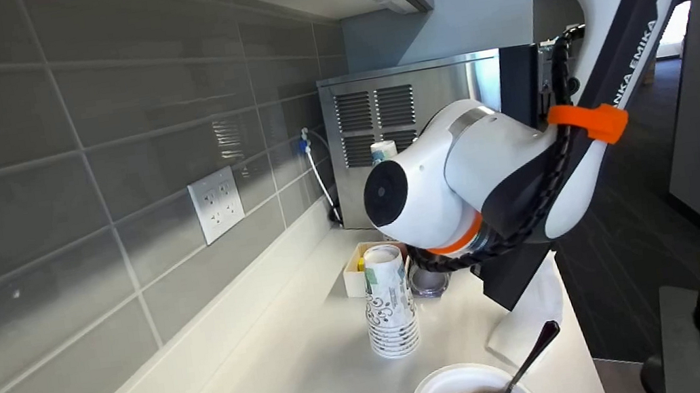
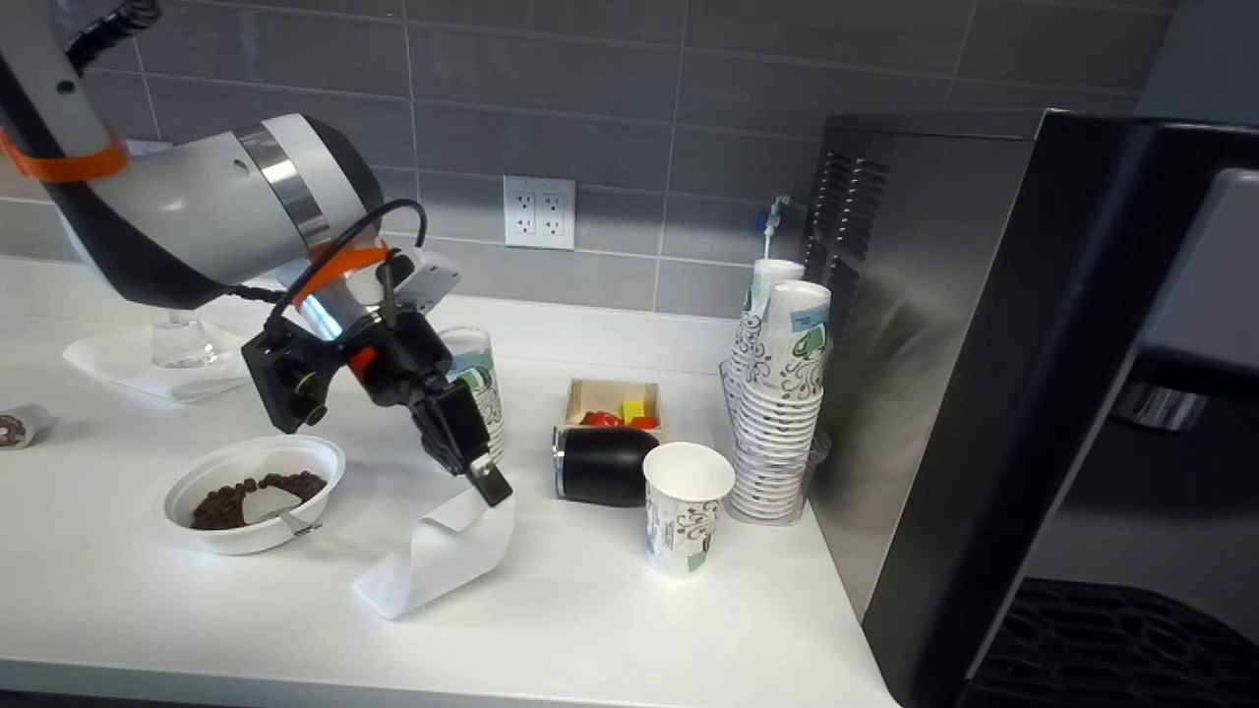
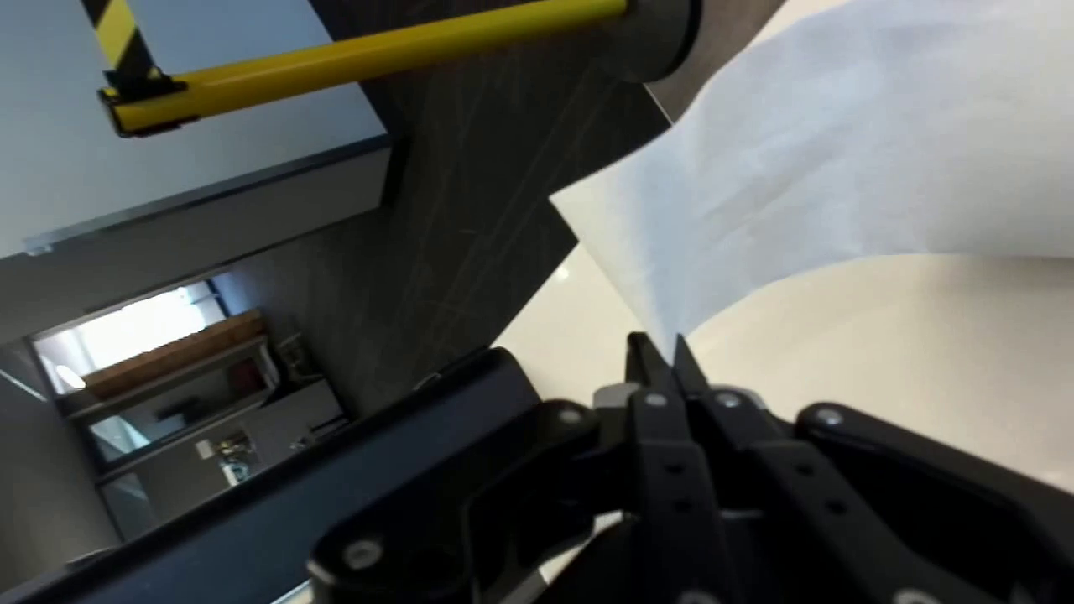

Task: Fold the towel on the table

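Note:
The white towel [image 2: 457, 551] stands on the off-white table [image 2: 748, 639], with one edge raised and the rest bent along the surface. My gripper [image 2: 492, 482] is well above the table at the towel's raised far end. In the wrist view the gripper [image 3: 667, 348] is shut with a pinched bit of the towel [image 3: 839, 151] between its fingertips. The towel spreads from the tips toward the upper right. In an exterior view the towel [image 1: 533, 308] lies near the table's [image 1: 304, 360] open edge, partly hidden behind the arm.
A white bowl [image 2: 329, 462] with brown pieces and a spoon stands beside the towel. A paper cup [image 2: 684, 531], a black tumbler [image 2: 605, 466], a small box [image 2: 580, 398] and stacked cups [image 2: 772, 447] stand across from it. A metal machine [image 2: 915, 324] bounds that end.

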`<state>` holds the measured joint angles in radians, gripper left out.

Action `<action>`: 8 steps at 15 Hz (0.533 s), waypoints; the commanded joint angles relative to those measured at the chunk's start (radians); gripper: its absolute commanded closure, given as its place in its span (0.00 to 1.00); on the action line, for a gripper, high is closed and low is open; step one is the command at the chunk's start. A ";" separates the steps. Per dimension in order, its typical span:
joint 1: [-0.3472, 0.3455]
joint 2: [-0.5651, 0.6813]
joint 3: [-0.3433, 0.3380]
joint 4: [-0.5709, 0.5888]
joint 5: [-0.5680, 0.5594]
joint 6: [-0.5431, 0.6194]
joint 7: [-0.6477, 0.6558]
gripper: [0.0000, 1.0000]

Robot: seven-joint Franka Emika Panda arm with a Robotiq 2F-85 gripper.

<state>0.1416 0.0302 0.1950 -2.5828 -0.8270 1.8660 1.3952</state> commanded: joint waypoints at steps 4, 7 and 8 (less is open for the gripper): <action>0.021 0.072 -0.008 0.058 -0.032 -0.136 0.109 1.00; 0.026 0.114 -0.008 0.076 -0.032 -0.050 0.099 1.00; 0.028 0.129 -0.007 0.080 -0.027 -0.007 0.076 1.00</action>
<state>0.1537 0.0981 0.1943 -2.5368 -0.8313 1.7913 1.4708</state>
